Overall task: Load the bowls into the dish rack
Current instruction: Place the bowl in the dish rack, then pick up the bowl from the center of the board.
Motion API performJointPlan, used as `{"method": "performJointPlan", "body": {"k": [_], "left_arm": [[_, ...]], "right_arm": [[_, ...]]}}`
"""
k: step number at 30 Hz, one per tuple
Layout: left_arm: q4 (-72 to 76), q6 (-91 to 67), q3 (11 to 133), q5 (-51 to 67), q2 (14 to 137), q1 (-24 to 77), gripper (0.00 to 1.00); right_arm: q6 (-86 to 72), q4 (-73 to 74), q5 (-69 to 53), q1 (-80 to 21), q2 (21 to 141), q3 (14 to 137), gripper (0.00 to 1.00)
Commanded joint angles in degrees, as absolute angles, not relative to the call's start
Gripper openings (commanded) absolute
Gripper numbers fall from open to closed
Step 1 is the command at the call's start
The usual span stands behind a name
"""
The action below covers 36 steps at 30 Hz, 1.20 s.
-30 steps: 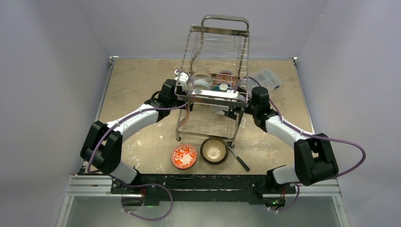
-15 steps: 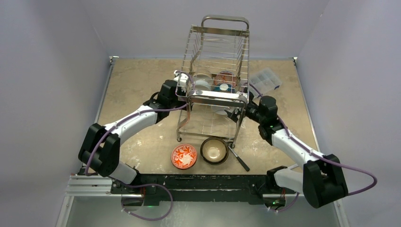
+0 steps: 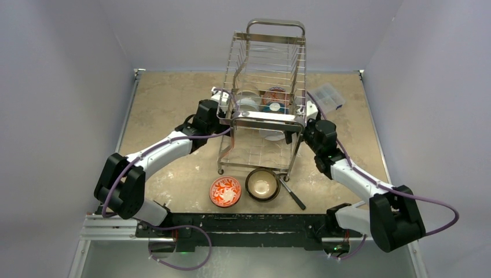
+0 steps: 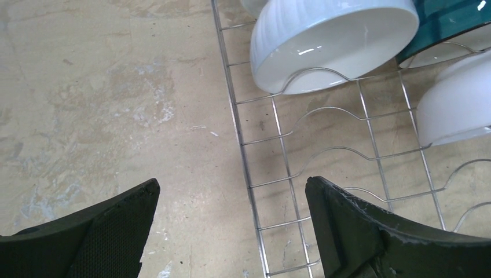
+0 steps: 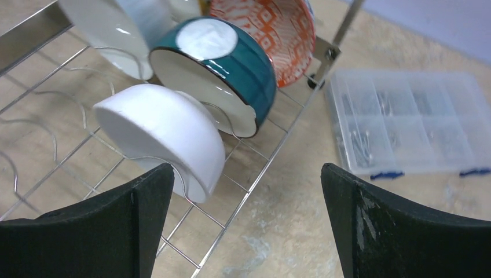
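Note:
The dish rack (image 3: pixel 263 110) stands mid-table and holds several bowls on its lower tier. These include a white bowl (image 4: pixel 333 40), a teal bowl (image 5: pixel 223 63), another white bowl (image 5: pixel 165 136) and a red-and-white patterned one (image 5: pixel 278 29). Two bowls sit on the table in front of the rack: a red-and-white patterned bowl (image 3: pixel 225 191) and a dark brown bowl (image 3: pixel 263 184) with a cream inside. My left gripper (image 4: pixel 231 184) is open above the rack's left edge wire (image 4: pixel 243 147), holding nothing. My right gripper (image 5: pixel 246 168) is open over the rack's right edge (image 5: pixel 272 156), also empty.
A clear plastic compartment box (image 5: pixel 405 121) lies on the table right of the rack, also visible from above (image 3: pixel 327 97). A black-handled utensil (image 3: pixel 292 194) lies beside the dark brown bowl. Walls close in the table on the left, right and back.
The right arm has drawn back to the right, away from the rack, its elbow swinging outward. The left gripper has shifted slightly along the rack's left side.

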<state>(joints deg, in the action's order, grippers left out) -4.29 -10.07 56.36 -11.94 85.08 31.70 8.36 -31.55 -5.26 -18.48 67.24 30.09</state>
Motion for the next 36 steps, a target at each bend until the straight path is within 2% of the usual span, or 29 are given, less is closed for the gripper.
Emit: {"method": "performJointPlan", "body": {"k": [1,7,11,15,25,30,34,36], "left_arm": [[2.3,-11.6,56.9,-17.9,81.7,31.4,0.96],[1.5,-13.9,56.7,-20.2,82.9,31.5,0.97],[0.5,-17.9,56.9,-18.5,83.1,31.4,0.97],[0.4,-21.8,55.9,-13.4,82.1,31.3,0.95],[7.1,-34.0,44.0,-4.9,77.7,31.2,0.9],[9.7,-38.7,39.1,-3.2,74.9,31.2,0.88],[9.0,-40.8,37.7,-1.2,74.6,31.2,0.84],[7.9,-41.6,37.1,-0.4,74.1,31.2,0.82]], "right_arm": [[-8.8,-31.2,10.4,-17.3,67.7,33.3,0.99],[-22.5,-22.1,18.3,-16.9,70.0,36.3,0.99],[-24.3,-16.2,13.6,-16.7,72.1,40.0,0.99],[-25.3,-18.5,8.5,-16.6,70.8,39.0,0.99],[-26.9,-18.2,5.4,-15.3,68.8,37.1,0.98],[-28.3,-18.5,-1.1,-11.4,67.8,35.5,0.92],[-29.5,-20.4,-8.8,-6.3,67.4,32.7,0.74],[-29.3,-20.0,-10.2,-4.9,67.4,31.8,0.73]]}}
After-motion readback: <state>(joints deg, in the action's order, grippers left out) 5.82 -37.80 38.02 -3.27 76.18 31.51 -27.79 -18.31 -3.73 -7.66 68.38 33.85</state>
